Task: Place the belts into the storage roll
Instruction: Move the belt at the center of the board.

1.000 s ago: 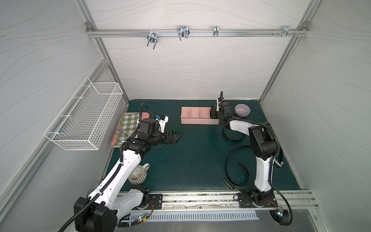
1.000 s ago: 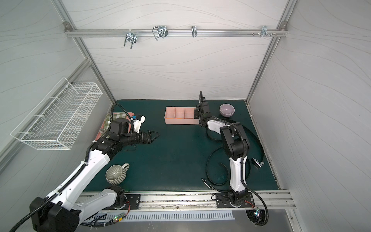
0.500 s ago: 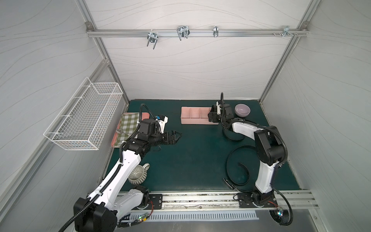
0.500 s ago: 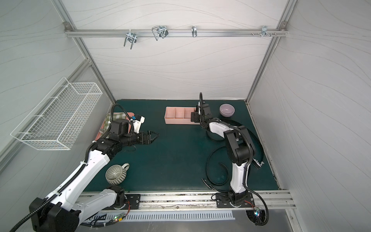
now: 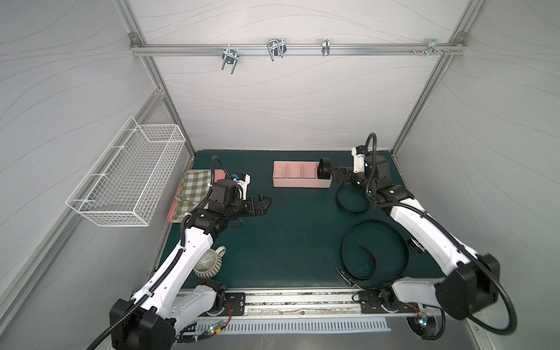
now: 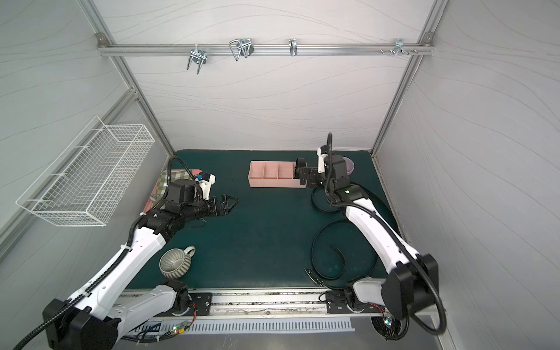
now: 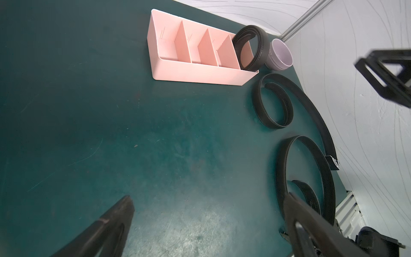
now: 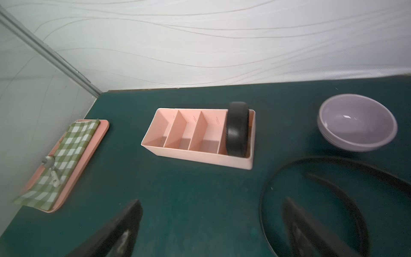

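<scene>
The coiled belt (image 5: pixel 323 169) stands on edge in the end compartment of the storage roll (image 5: pixel 298 183). The right gripper (image 5: pixel 339 178) sits just beside it, jaws apart, empty. A loose belt (image 7: pixel 258 106) and a larger belt (image 7: pixel 282 169) curl on the mat; the left gripper (image 5: pixel 263 204) gapes too

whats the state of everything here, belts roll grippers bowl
storage roll: three compartments empty, end one filled
coiled belt: standing on edge in that end compartment
far loose belt: loosely curled on the mat
near loose belt: loosely curled on the mat
left gripper: open, empty
right gripper: open, empty
bowl: upright, empty
</scene>
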Robot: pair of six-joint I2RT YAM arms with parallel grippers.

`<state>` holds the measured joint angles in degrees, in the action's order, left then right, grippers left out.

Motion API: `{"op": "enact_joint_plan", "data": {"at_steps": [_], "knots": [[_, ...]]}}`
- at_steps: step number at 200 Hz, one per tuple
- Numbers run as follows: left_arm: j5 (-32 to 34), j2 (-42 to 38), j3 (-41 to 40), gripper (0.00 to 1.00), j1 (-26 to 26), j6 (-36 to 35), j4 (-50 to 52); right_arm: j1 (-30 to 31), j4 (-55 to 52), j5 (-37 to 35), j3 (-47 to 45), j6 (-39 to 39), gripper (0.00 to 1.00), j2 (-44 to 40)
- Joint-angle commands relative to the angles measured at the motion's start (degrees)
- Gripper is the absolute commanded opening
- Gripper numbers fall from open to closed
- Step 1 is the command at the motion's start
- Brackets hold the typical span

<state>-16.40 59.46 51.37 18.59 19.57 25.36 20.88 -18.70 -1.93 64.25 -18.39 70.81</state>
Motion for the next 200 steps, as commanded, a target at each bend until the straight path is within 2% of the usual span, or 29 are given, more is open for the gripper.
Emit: {"op": "enact_joint_plan", "data": {"at_steps": [1,17,29,55,75,94,133,173,200], "knots": [[3.11,1.94,3.12,0.99,4.22,2.34,-3.06,-4.18,-24.10,4.37,0.52,-5.78,0.99,-3.24],[6.07,4.67,4.60,0.99,8.70,2.75,-2.16,-4.78,-37.05,4.76,1.62,-4.28,0.99,-4.10],[8.41,7.23,5.82,0.99,11.90,3.53,-1.03,-4.84,-42.95,6.66,0.70,-1.88,0.99,-4.57],[7.85,13.87,8.17,0.99,14.52,7.28,2.81,-5.82,-45.72,7.73,-5.29,-5.20,0.99,-10.05],[6.18,17.64,8.19,0.99,14.52,9.14,4.97,-6.69,-46.88,12.45,-7.26,-6.25,0.99,-9.00],[7.16,18.71,6.95,0.99,14.63,10.09,5.83,-6.38,-45.51,16.54,-9.75,-7.33,0.97,-5.67],[8.70,18.02,5.22,0.99,14.74,9.53,8.51,-4.97,-38.16,19.42,-9.78,-9.61,0.92,4.70],[11.56,14.09,3.35,0.99,14.74,8.12,11.21,-3.09,-32.88,14.98,-5.34,-11.03,0.90,17.95],[11.18,11.70,2.03,0.99,14.68,6.46,11.46,-1.99,-31.48,11.68,-3.35,-11.22,0.81,25.51]]}}
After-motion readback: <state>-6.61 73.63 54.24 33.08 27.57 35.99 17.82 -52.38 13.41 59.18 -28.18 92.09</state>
